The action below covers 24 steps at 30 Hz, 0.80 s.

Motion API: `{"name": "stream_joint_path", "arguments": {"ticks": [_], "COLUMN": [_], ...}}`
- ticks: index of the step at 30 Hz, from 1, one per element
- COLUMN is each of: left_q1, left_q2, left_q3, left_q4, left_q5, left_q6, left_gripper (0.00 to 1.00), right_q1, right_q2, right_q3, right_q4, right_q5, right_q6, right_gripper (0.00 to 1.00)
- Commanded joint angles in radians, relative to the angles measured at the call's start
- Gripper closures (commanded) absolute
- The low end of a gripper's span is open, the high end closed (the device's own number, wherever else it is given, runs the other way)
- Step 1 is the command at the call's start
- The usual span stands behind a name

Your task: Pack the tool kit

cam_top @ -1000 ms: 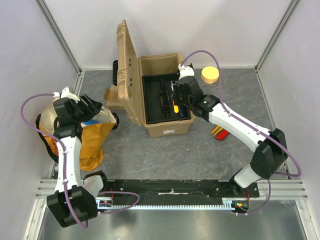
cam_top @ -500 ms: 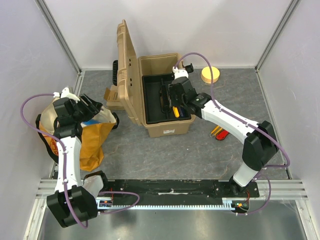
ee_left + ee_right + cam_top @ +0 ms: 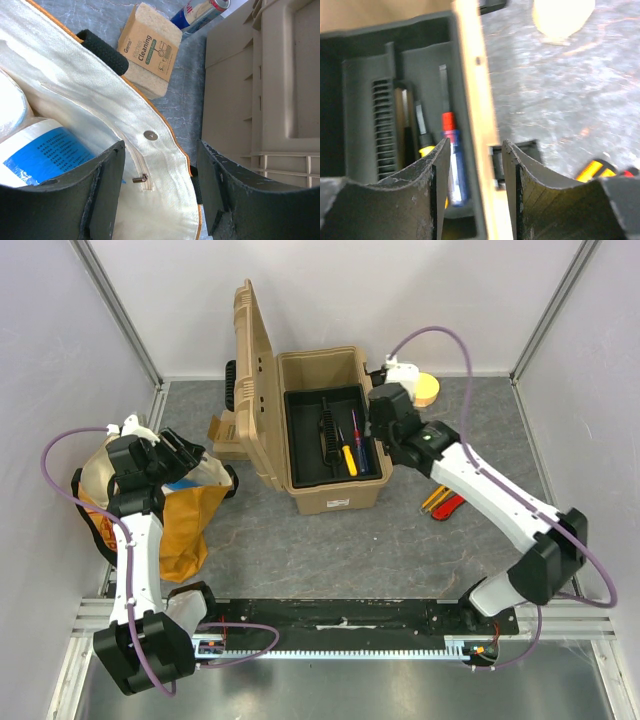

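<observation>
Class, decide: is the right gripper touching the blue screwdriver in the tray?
Apart. The top view shows the blue screwdriver lying free in the tray, with the open right gripper over the toolbox wall beside it.

A yellow-handled screwdriver (image 3: 348, 455) lies in the toolbox tray (image 3: 303, 437).

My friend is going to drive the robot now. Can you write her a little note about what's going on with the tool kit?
Left tool: open, empty, over the cloth bag.
Right tool: open, empty, above the right wall of the toolbox.
Things: the toolbox lid stands open. The yellow-handled screwdriver and the blue-handled screwdriver lie in the black tray.
Done: two screwdrivers are in.
Left: the yellow- and red-handled tools lie on the table right of the box. They probably go in next, then the lid gets shut.
</observation>
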<state>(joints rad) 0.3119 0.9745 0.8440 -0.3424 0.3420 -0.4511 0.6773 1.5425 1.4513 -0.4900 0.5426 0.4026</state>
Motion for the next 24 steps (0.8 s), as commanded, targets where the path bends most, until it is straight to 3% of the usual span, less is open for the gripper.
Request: {"name": "stream_joint_path", "arguments": {"ticks": [1, 10, 16, 24], "left_q1": [-0.002, -0.004, -0.002, -0.002], "left_q2": [-0.011, -0.011, -0.014, -0.013], "left_q3": [0.023, 0.021, 0.021, 0.021], "left_q4": [0.017, 0.020, 0.020, 0.022], "left_q5": [0.008, 0.014, 0.014, 0.015], "left_q6": [0.026, 0.026, 0.025, 0.023], "left_gripper": [0.36, 0.36, 0.36, 0.36], "right_q1": [-0.103, -0.356, -0.528, -0.622], "right_q2": [-0.145, -0.289, -0.263, -0.188], "right_q3": [-0.064, -0.363, -0.511, -0.650], "right_q4": [-0.116, -0.133, -0.088, 0.021], "right_q5": [0.183, 0.083, -0.076, -0.176], "right_q6": [0.103, 0.260, 0.306, 0.320], "right_gripper": [0.48, 0.43, 0.50, 0.48]}}
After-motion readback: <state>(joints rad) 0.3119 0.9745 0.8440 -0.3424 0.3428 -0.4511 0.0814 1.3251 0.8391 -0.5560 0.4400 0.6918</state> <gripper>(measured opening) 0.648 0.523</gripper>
